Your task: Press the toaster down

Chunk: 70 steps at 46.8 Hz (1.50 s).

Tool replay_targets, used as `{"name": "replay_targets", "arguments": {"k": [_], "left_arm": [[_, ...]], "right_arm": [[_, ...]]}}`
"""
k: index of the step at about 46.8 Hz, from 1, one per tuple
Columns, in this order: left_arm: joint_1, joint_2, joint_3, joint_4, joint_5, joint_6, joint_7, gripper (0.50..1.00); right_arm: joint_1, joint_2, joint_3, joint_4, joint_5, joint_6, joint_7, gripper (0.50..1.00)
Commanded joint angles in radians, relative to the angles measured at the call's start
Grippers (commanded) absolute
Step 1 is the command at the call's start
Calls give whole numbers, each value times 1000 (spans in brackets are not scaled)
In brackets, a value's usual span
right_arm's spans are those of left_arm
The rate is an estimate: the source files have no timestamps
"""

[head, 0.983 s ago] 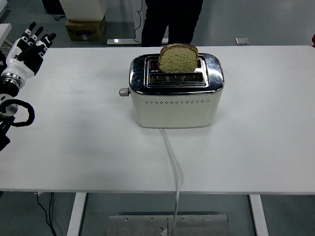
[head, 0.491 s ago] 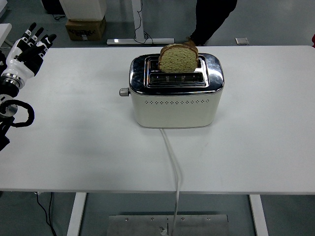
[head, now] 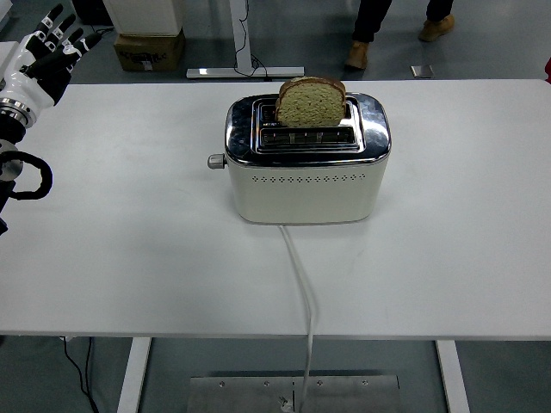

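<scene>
**Toaster waits in the middle, robot hand up in the corner**

Head view: A big white table (head: 448, 258) fills most of the picture. A toaster (head: 307, 176) stands near the middle of it, a little toward the far side. The toaster has cream sides and a shiny silver top. A row of tiny holes runs along its front side.

One slice of bread (head: 311, 101) stands upright in the back slot. Most of the bread sticks up out of the toaster. The front slot has no bread showing in it.

A small grey lever (head: 216, 161) pokes out from the left end of the toaster. It sits high up, close to the shiny top. Nothing is touching it.

A white cord (head: 302, 288) comes out of the bottom of the toaster's front side. It runs across the table toward the near edge and hangs down over it.

The robot's left hand (head: 45, 56) is at the top left corner, well apart from the toaster. It is black and white. Its fingers are straight and spread out, pointing up and to the right, and they hold nothing. Part of the black arm shows below it at the left edge.

Past the far edge of the table, a person's legs and brown shoes (head: 396, 39) show on the floor. A cardboard box (head: 149, 49) sits on the floor at the top left.
</scene>
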Motion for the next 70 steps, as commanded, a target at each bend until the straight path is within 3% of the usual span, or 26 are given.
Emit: {"name": "replay_targets", "arguments": {"k": [1, 10, 21, 38, 60, 70], "left_arm": [[-8, 6, 13, -6, 2, -7, -2, 1000], [-13, 26, 44, -31, 5, -22, -2, 1000], [-5, 39, 55, -169, -4, -21, -2, 1000], [-2, 112, 90, -186, 21, -28, 0, 1000], [53, 259, 116, -368, 493, -68, -2, 1000], [94, 303, 116, -436, 577, -70, -3, 1000]], "right_arm": [[0, 0, 0, 0, 0, 0, -1, 1000], [0, 0, 0, 0, 0, 0, -1, 1000], [0, 0, 0, 1, 0, 0, 1, 1000], [0, 0, 0, 0, 0, 0, 1, 998], [0, 0, 0, 0, 0, 0, -1, 998], [0, 0, 0, 0, 0, 0, -1, 1000]]}}
